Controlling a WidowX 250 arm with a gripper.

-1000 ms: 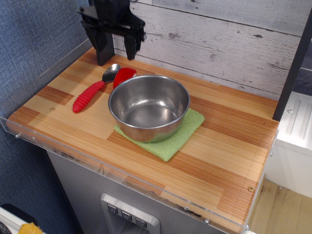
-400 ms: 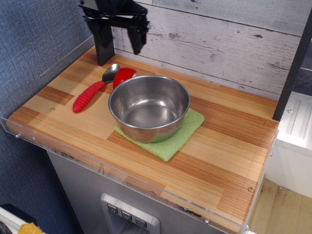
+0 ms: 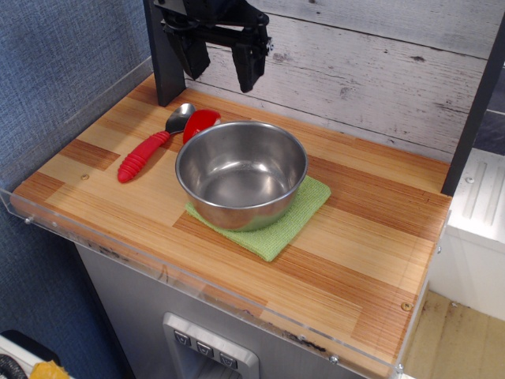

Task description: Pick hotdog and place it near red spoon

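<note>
Wooden counter (image 3: 371, 237): red spoon (image 3: 150, 148), hotdog (image 3: 200, 123), cloth (image 3: 276, 225).

The scene is evenly and brightly lit, with soft light coming from above. Shadows are weak: a faint one lies under the steel bowl (image 3: 241, 174) on the green cloth (image 3: 272, 217). The inside of the bowl shows pale glare and soft reflections. The red spoon (image 3: 154, 144) near the back left corner has small highlights on its metal part. The picture is quite sharp in the middle. The clear plastic rim (image 3: 118, 237) along the front edge reflects a little light.
</note>
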